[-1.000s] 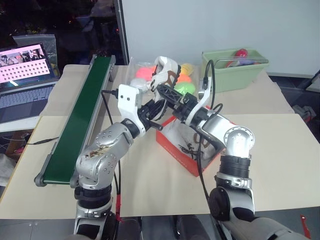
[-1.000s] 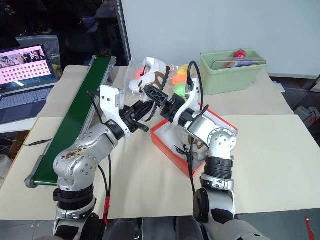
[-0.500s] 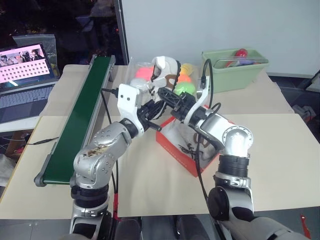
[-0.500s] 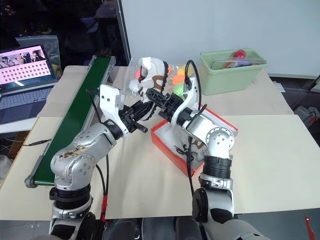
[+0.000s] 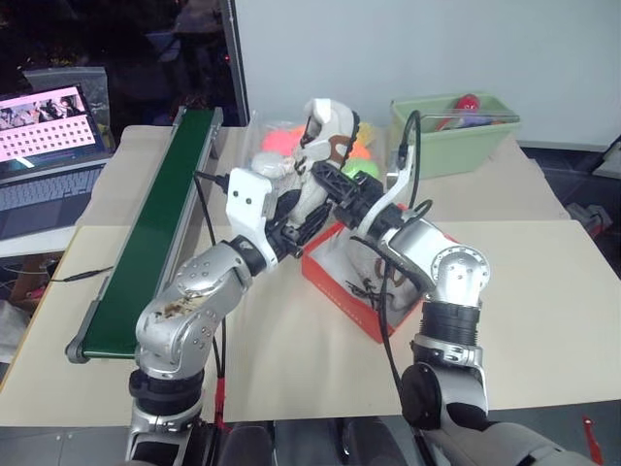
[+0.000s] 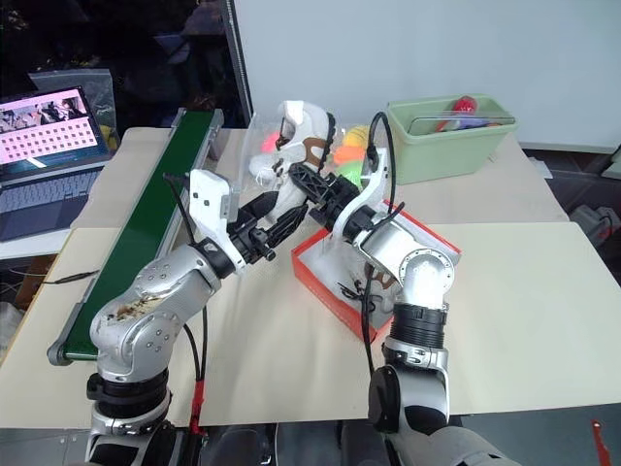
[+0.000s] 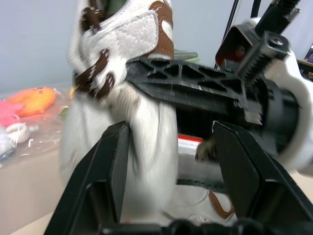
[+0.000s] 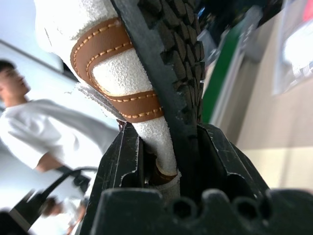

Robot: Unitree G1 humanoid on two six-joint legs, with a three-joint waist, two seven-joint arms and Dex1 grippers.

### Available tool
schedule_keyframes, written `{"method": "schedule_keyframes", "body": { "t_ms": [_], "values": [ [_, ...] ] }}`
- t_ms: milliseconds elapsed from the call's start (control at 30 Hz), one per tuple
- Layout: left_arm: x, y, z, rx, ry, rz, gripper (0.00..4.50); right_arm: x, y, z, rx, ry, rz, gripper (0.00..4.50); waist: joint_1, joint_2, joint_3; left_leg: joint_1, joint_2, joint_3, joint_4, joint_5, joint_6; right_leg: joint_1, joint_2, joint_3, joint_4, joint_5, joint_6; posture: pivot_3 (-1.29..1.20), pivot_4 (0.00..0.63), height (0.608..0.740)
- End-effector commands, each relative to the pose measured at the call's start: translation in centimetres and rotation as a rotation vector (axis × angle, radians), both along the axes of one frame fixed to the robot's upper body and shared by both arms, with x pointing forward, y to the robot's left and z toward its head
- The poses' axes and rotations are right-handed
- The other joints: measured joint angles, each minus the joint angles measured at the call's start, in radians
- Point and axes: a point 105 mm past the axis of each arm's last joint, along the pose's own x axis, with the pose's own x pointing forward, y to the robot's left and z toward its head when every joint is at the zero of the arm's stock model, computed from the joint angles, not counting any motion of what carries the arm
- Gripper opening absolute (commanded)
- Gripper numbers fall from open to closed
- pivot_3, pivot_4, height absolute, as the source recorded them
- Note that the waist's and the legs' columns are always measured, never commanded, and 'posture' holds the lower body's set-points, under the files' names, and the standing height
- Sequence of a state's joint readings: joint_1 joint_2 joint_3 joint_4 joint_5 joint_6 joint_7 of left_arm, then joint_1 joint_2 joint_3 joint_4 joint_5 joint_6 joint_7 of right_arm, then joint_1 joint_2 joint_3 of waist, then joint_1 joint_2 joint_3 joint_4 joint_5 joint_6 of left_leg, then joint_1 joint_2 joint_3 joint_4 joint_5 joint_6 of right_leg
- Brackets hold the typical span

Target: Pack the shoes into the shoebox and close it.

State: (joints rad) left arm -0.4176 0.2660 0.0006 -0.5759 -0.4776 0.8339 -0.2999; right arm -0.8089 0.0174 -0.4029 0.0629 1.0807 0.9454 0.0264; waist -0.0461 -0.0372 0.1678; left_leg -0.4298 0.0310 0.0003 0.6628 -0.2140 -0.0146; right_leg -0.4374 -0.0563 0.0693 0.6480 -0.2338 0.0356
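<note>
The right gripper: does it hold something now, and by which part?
The right gripper holds one white shoe in the air, its fingers clamped across the sole and the side of the upper. The left gripper stands open around the shoe.

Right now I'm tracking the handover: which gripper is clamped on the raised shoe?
The right gripper, shut on the shoe at sole and side of the upper; the left gripper stands open around it.

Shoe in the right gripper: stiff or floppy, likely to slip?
The shoe probably holds its shape: it stands upright above the right gripper. Slipping seems unlikely, since the fingers pinch a treaded sole and fuzzy upper. Looks light.
</note>
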Motion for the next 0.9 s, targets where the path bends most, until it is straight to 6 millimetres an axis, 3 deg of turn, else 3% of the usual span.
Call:
{"method": "schedule_keyframes", "body": {
  "t_ms": [33,133,233,333,733,900],
  "values": [
    [-0.6,1.4,-1.1,0.023,0.033,-0.007,2.83,0.1,-2.7,4.5,0.000,-0.156,-0.078,1.35,0.001,0.001,0.001,0.000,0.000,0.000,0.000,0.000,0.000,0.000,0.000,0.000,0.000,0.000,0.000,0.00,0.150,0.729],
    [-1.1,2.1,-1.9,0.075,0.041,-0.020,2.83,0.1,-3.4,4.4,-0.131,-0.160,-0.047,1.35,0.004,0.001,0.001,0.000,0.000,0.000,0.000,0.000,0.000,0.000,0.000,0.000,0.000,0.000,0.000,0.00,0.150,0.729],
    [-2.2,2.1,-3.3,0.183,0.045,-0.095,2.83,-0.9,-3.5,2.0,-0.432,-0.106,0.102,1.35,0.003,0.001,0.001,0.000,0.000,0.000,0.000,0.000,0.000,0.001,0.000,0.000,-0.001,0.000,0.000,0.00,0.150,0.729],
    [-3.0,1.8,-4.0,0.227,0.053,-0.169,2.83,-2.1,-3.9,0.2,-0.579,-0.013,0.248,1.35,0.002,0.002,0.001,0.001,0.000,0.001,0.000,0.000,0.000,0.001,0.000,0.000,-0.002,-0.001,-0.001,0.00,0.150,0.729],
    [-3.6,1.0,-3.9,0.230,0.035,-0.222,2.83,-2.4,-6.6,-6.5,-0.871,0.321,0.407,1.35,0.003,0.002,0.001,0.000,0.000,0.001,0.000,0.000,0.000,0.001,0.001,0.001,-0.004,-0.001,0.000,0.00,0.150,0.729],
    [-3.9,1.1,-4.0,0.241,0.038,-0.217,2.83,-1.9,-6.3,-7.7,-0.909,0.343,0.432,1.35,0.002,0.002,0.001,0.001,0.000,0.001,0.000,0.000,0.000,0.001,0.001,0.001,-0.003,-0.001,0.000,0.00,0.150,0.729]
  ]
}}
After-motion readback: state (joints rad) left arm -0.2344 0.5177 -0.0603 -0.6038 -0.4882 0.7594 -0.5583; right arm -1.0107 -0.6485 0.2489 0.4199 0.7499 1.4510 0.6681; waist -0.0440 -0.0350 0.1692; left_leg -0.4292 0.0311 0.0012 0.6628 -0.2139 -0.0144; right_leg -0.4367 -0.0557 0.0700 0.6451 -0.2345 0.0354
